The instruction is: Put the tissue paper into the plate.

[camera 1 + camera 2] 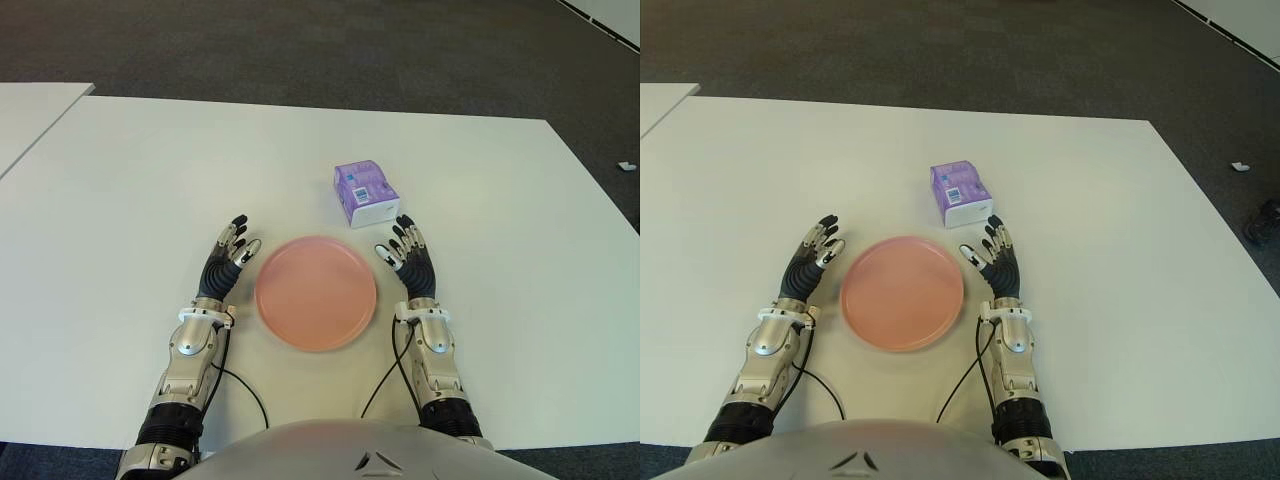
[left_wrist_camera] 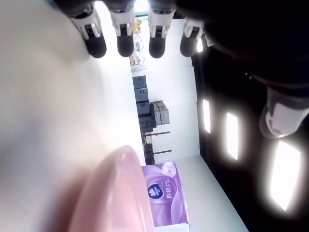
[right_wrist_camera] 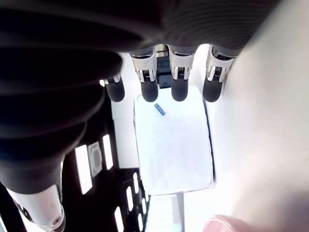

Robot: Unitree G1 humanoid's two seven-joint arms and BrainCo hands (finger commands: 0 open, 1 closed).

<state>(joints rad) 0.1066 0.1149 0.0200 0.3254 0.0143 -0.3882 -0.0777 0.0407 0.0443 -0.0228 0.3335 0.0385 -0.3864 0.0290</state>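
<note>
1. a white table [image 1: 120, 200] is seen from above, with a pink plate [image 1: 316, 292] set near the robot's edge, between the two hands.
2. the plate is shown bare; nothing has been placed in it.
3. the tissue paper [image 1: 365, 194], a small purple and white pack, is found on the table beyond the plate and toward the robot's right, apart from the rim.
4. the right hand [image 1: 408, 256] is held just beside the plate's right edge, with the fingers extended and loosely spread toward the pack; nothing is gripped, and the fingertips [image 3: 179, 90] are shown just short of the pack's near end.
5. the left hand [image 1: 228, 257] is seen beside the plate's left edge, fingers likewise straight and empty, with the pack in view past the plate rim.
6. the task is judged to be at its start: no grasp has been made, and the reach, the pick-up, the carry and the release over the plate are all left to be done.
7. the right hand is judged the better placed for the pick-up, the pack being nearest to it.
</note>
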